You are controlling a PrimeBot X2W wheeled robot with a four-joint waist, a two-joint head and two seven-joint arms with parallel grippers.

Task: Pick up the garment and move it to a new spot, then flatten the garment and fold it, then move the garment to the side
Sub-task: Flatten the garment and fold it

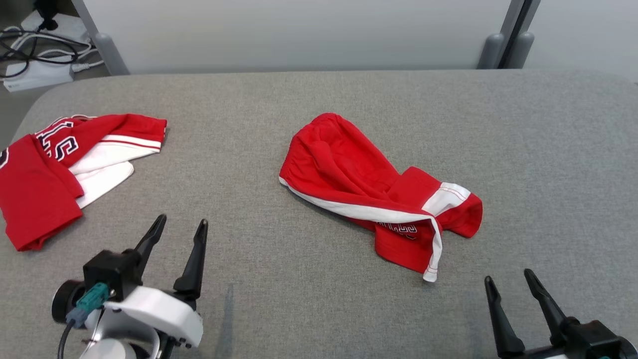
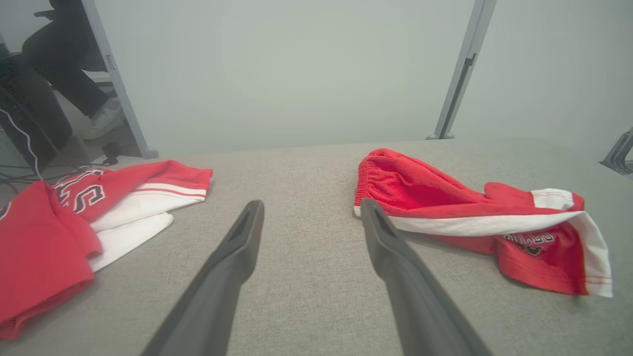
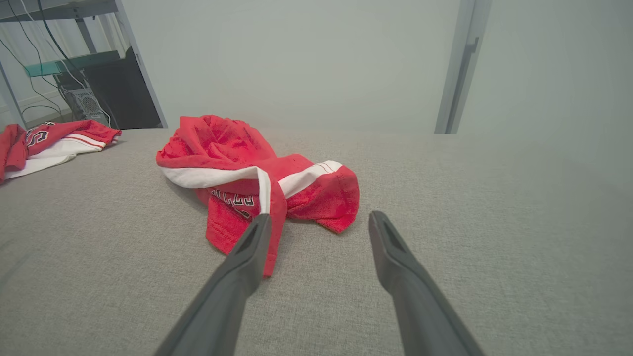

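My left fingers (image 1: 195, 254) and right fingers (image 1: 498, 314) stand wide apart and empty over the grey table (image 1: 299, 99). The crumpled red shorts (image 1: 349, 174) lie mid-table, beyond both and touching neither; another red-and-white garment (image 1: 45, 184) lies at my left.

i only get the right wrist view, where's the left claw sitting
observer: The left claw is at the near left of the table, open and empty, touching neither the jersey nor the shorts.
operator: ok, anyone around back there
observer: Yes, the left wrist view catches a person's leg and white shoe on the floor beyond the far left corner.
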